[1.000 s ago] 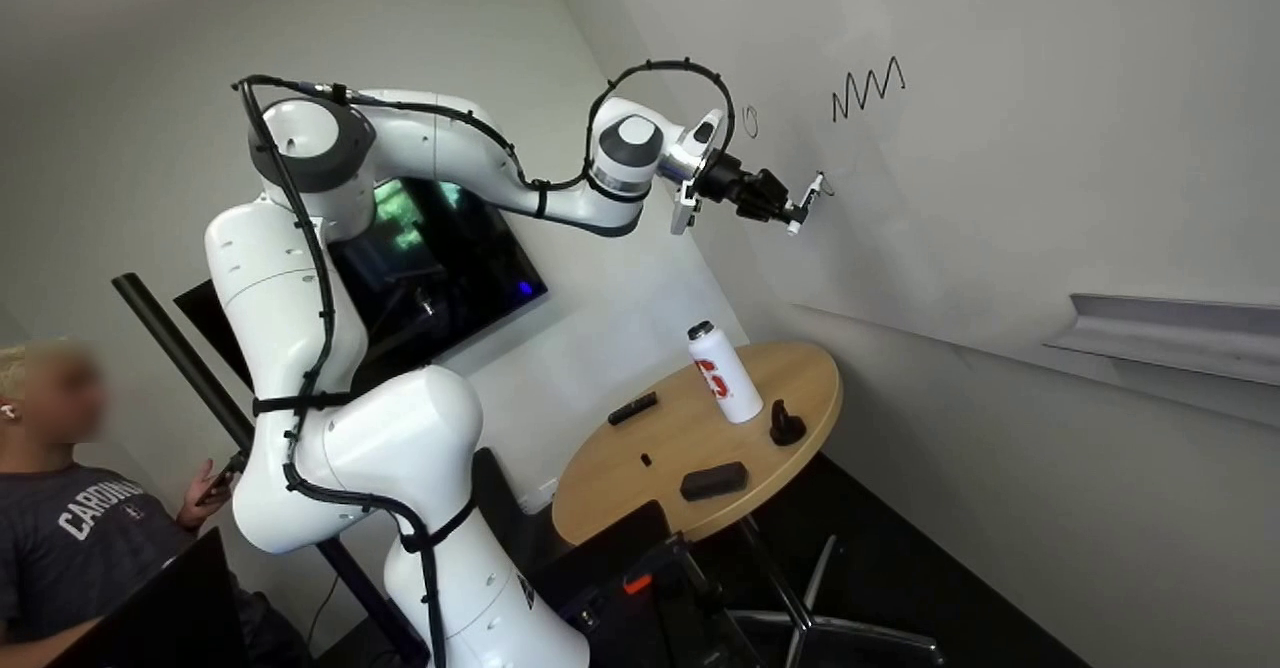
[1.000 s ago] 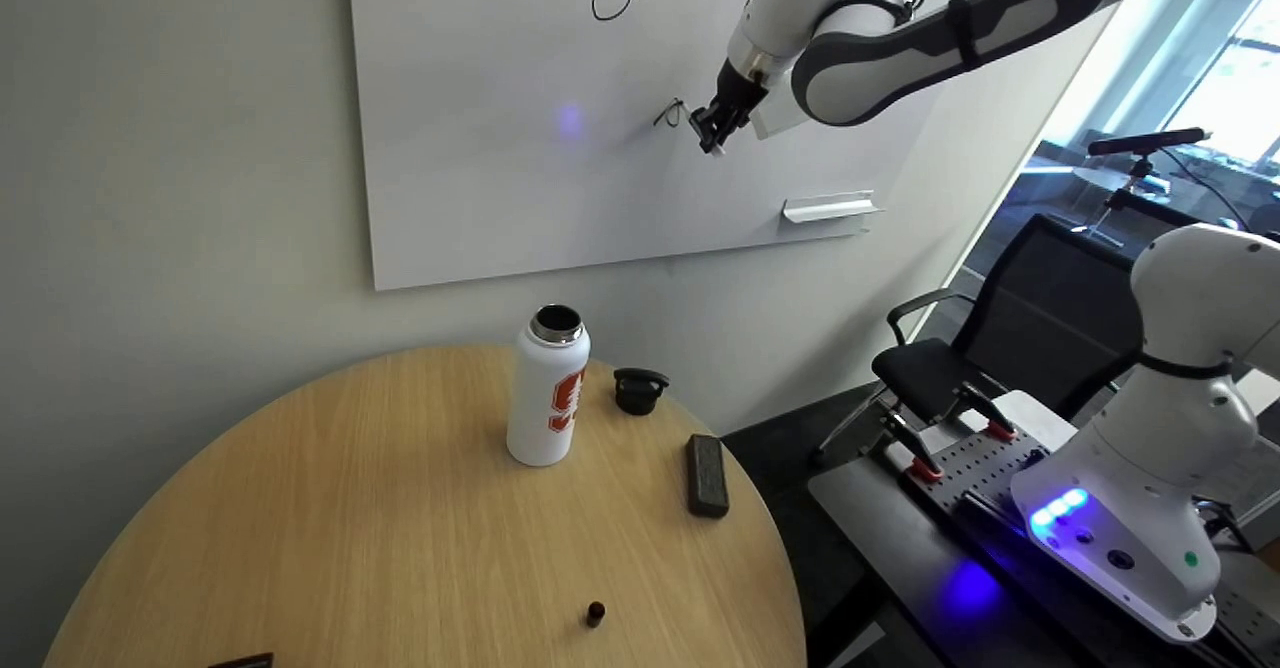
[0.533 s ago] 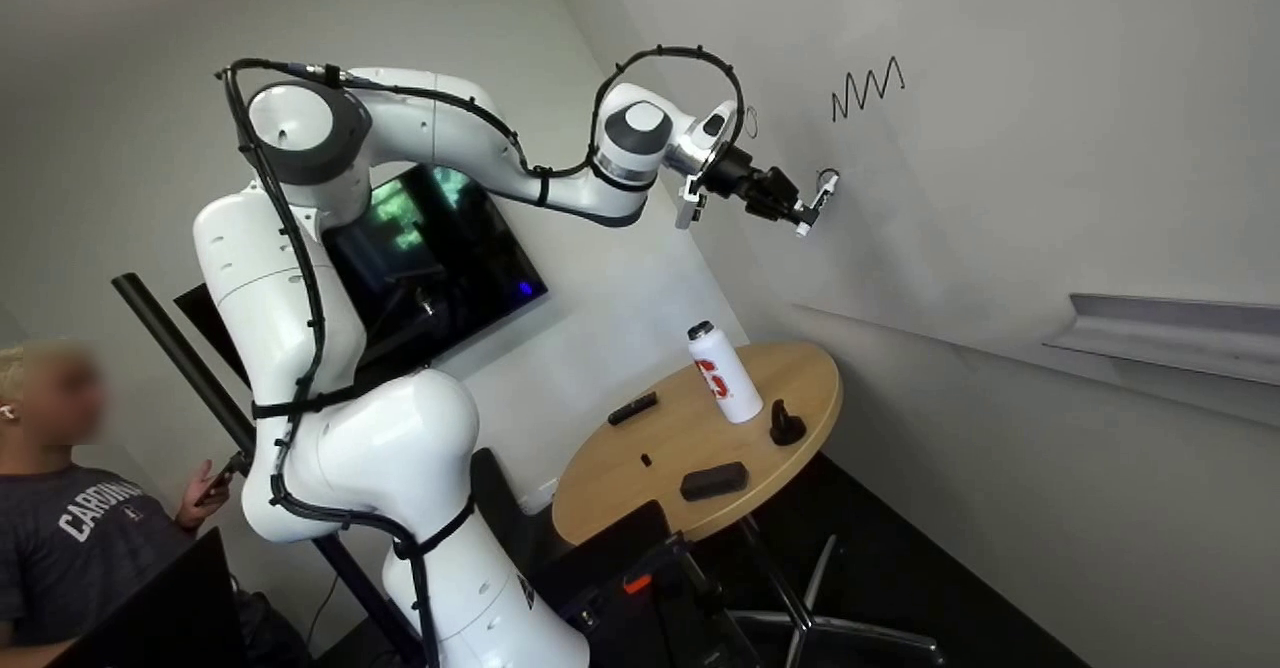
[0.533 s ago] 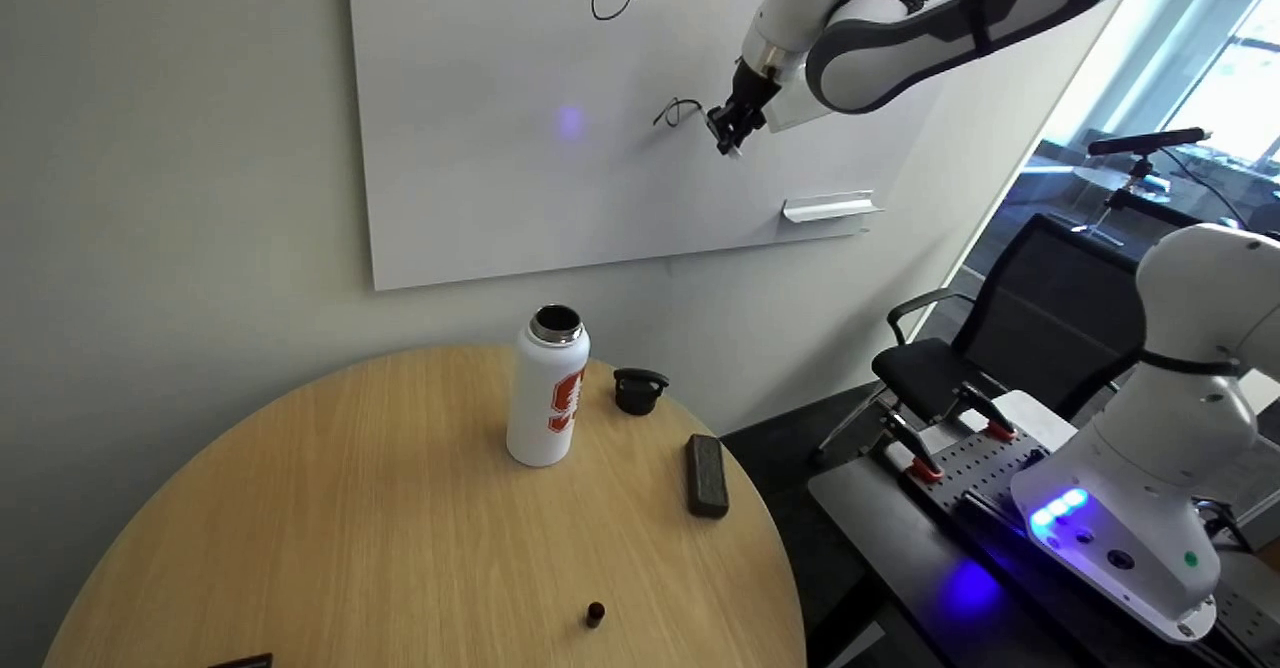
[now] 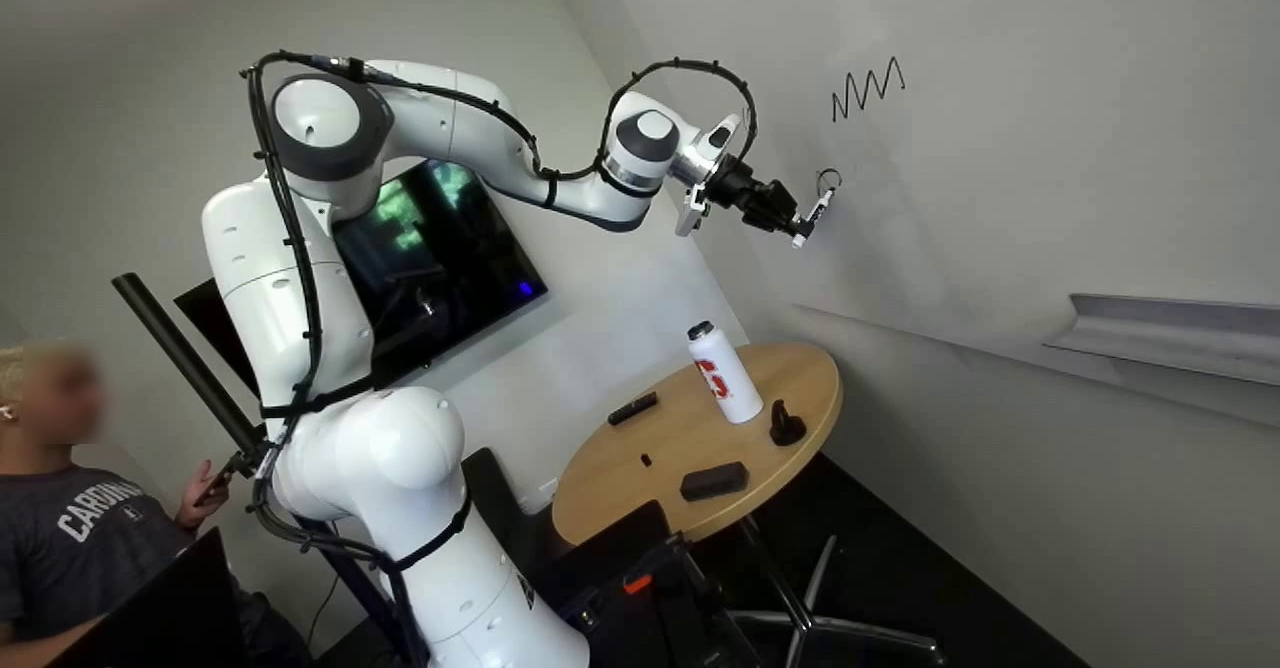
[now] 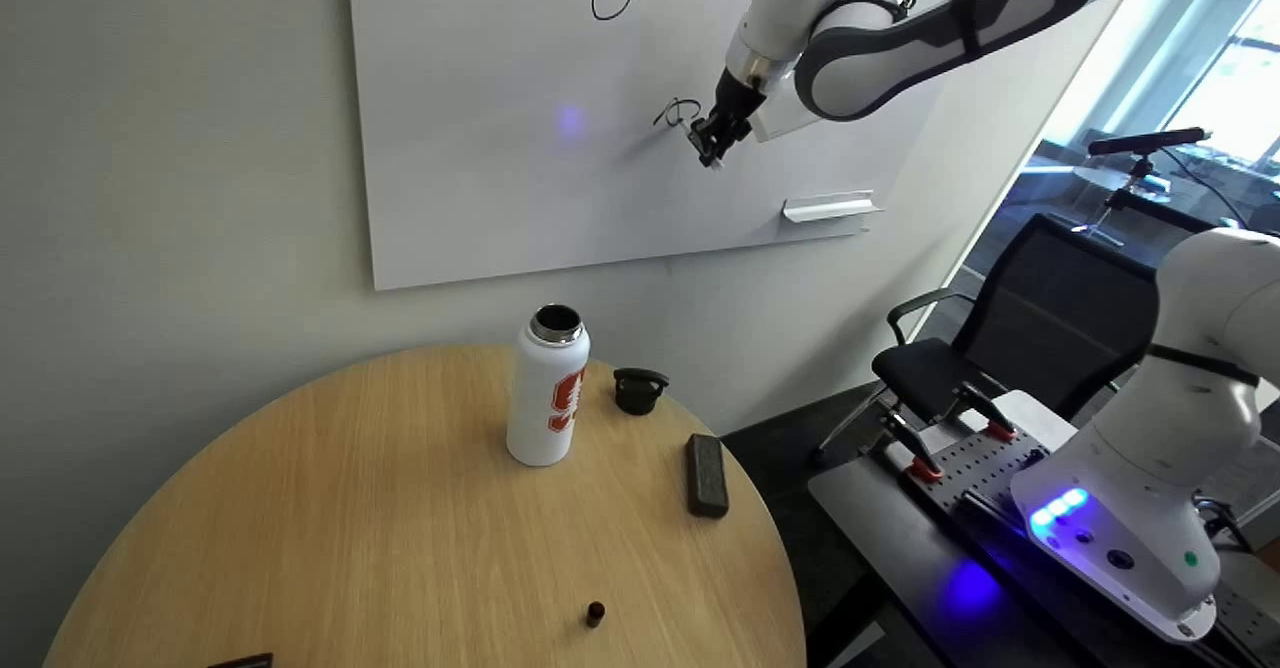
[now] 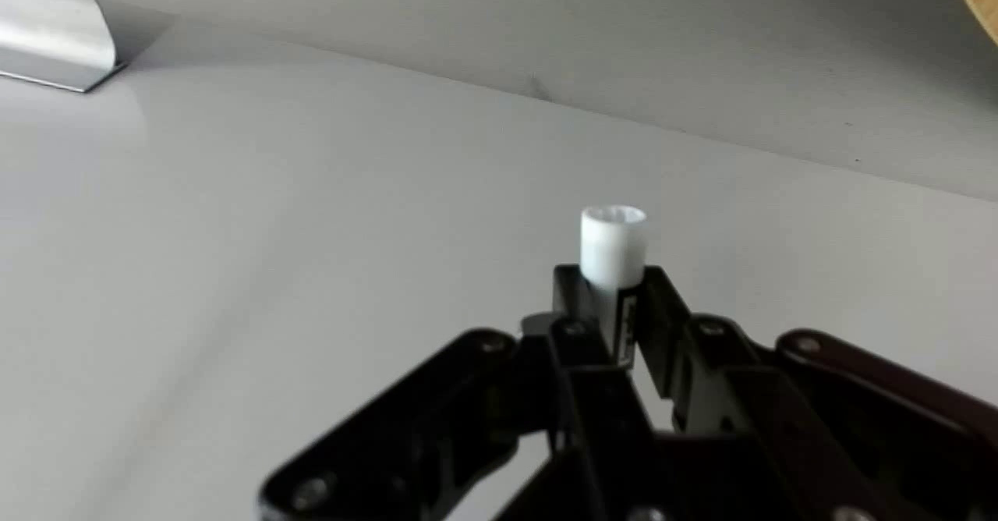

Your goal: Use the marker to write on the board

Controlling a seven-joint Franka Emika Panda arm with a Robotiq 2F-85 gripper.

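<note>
"How is the slim white plastic marker (image 7: 613,246) held?"
"Clamped crosswise in the black two-fingered gripper (image 5: 805,227), its front end slanted up toward the broad white board (image 6: 540,178); contact cannot be told."

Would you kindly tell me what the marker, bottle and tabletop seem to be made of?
The marker looks like smooth white plastic, judging by its thin-rimmed, hollow-looking end. The bottle is probably metal with a fairly matt white coating: its bare neck shines silver. The tabletop shows grain and little gloss: wood or laminate; I can't tell which.
</note>
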